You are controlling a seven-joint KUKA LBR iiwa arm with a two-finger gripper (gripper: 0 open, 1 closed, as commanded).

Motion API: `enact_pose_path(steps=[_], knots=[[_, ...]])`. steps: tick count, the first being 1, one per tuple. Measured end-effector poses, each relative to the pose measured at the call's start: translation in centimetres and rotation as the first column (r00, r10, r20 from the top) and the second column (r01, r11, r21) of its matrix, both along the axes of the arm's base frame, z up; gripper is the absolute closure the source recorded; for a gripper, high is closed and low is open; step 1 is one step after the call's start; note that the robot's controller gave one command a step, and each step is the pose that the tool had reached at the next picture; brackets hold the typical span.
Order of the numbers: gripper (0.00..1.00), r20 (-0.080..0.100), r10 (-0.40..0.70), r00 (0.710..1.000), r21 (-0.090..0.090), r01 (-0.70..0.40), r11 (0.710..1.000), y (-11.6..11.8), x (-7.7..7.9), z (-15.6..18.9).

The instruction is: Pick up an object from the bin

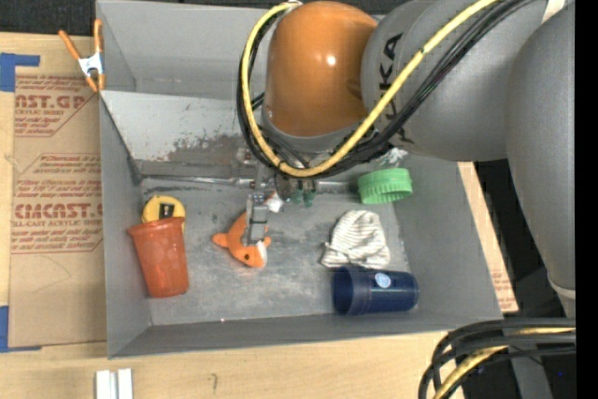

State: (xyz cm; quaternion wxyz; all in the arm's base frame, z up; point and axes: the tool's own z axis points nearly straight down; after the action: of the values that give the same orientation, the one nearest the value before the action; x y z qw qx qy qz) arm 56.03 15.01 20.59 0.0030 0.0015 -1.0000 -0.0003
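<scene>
Six loose things are lying in the grey bin [177,51]. Nearest, a blue cup [374,292] is lying on its side at the right, and an orange cup [161,259] is sitting at the left. In the middle, an orange fish toy [241,249] is lying beside a striped cloth [358,238]. The hand [257,218] is hanging just over the toy's far end; I cannot tell how far open it is. Farther back are sitting a small yellow thing [163,208] and a green lid [384,186].

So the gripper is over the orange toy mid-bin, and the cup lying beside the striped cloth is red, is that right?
Not quite: in the camera view the cup beside the striped cloth is dark blue. The gripper is over the orange toy.
</scene>
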Motion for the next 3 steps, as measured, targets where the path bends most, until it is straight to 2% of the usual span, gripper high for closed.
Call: enact_pose_path(steps=[1,2,3], knots=[[0.0,0.008,-0.002,1.0,0.001,0.002,1.0,-0.1,0.2,0.5],[0.0,0.011,0.113,0.994,0.0,-0.113,0.994,-2.3,0.7,-6.5],[0.0,0.006,0.305,0.952,0.0,-0.305,0.952,-3.7,1.5,-7.7]])
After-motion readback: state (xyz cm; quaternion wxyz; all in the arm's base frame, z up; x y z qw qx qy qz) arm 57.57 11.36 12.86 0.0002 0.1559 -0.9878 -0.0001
